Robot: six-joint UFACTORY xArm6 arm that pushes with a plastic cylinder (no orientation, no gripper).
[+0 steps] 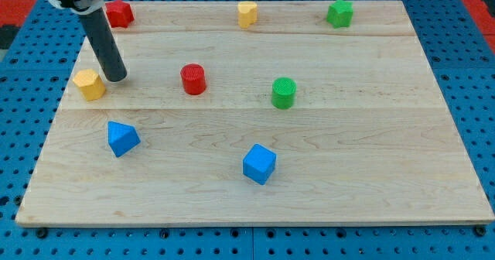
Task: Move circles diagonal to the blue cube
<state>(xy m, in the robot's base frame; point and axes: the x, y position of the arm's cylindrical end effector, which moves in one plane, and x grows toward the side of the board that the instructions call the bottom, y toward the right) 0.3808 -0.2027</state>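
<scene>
The blue cube (259, 163) lies low in the middle of the wooden board (371, 175). A red cylinder (193, 79) stands up and to its left. A green cylinder (284, 92) stands above it, slightly right. My tip (116, 78) rests at the board's left, just right of a yellow hexagonal block (90, 83), almost touching it. The tip is well left of the red cylinder and far from the blue cube.
A blue triangular block (121, 138) lies below the tip. A red block (119, 13) sits at the top left, partly behind the rod. A yellow block (247, 14) is at top middle and a green star block (339, 12) at top right.
</scene>
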